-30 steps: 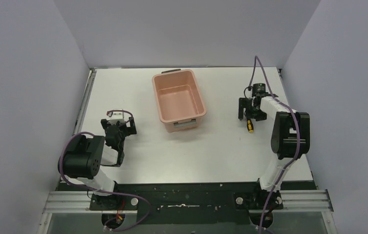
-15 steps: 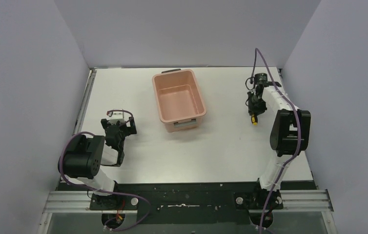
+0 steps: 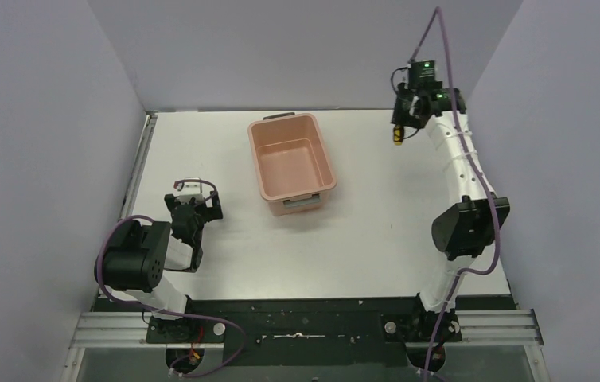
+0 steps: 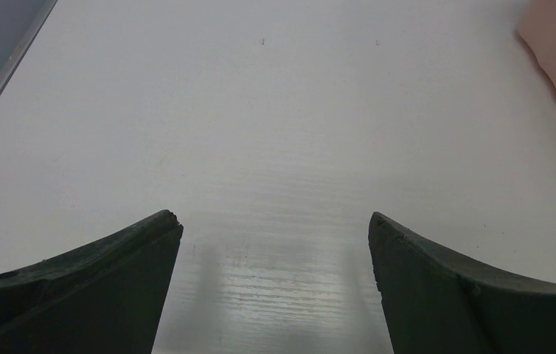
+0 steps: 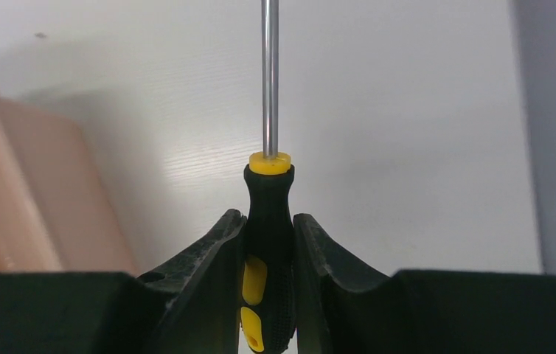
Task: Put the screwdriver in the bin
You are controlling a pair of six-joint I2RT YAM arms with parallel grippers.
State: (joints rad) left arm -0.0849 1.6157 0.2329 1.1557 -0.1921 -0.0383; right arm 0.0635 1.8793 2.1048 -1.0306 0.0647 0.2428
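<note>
I am seeing one screwdriver [image 5: 269,192], one pink bin [image 3: 290,163] and my two arms. My right gripper [image 5: 268,217] is squeezing the screwdriver's handle, holding it up in the air to the right of the bin. That arm is reaching far and high. My left gripper [image 4: 271,221] is hanging open, low over the table [image 4: 275,110].

Screwdriver [image 5: 268,206] right of bin [image 3: 293,159]; in right hand [image 5: 269,234]
</note>
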